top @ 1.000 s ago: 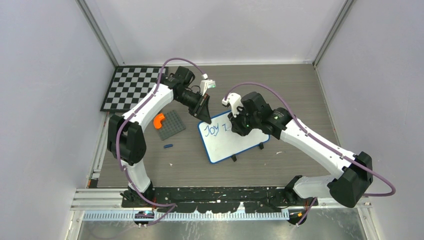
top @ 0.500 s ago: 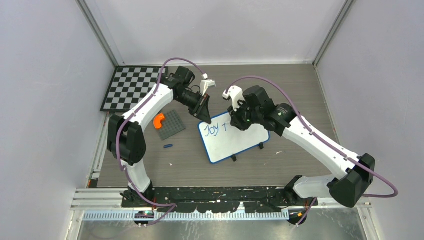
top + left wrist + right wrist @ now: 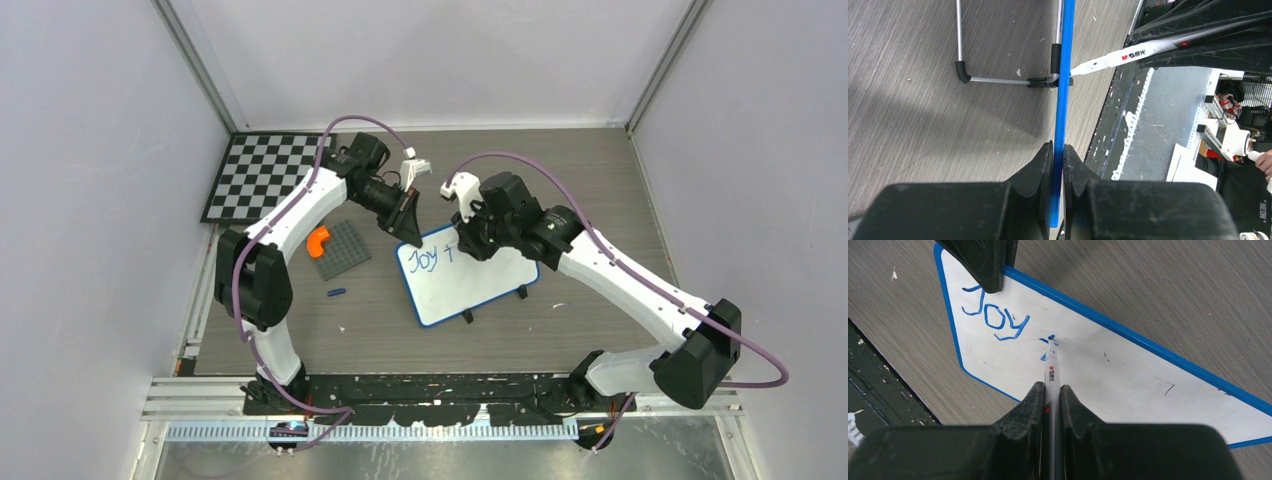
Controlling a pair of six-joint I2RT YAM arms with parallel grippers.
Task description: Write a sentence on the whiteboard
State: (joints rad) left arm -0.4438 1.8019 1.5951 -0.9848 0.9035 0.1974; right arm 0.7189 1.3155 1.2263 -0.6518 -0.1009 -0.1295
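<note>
Top external view: set high, above and behind the arm bases, looking down on the whole table (image 3: 600, 180), with both arms and the whiteboard (image 3: 470, 285) at mid-field. Left wrist view: very near, sighting along the left gripper (image 3: 1058, 148) at the board's blue frame edge-on, towards the table's near rail. Right wrist view: very near, sighting down past the right gripper (image 3: 1050, 388) onto the board's written face. All three share the board; both wrist views share the marker (image 3: 1051, 365).
</note>
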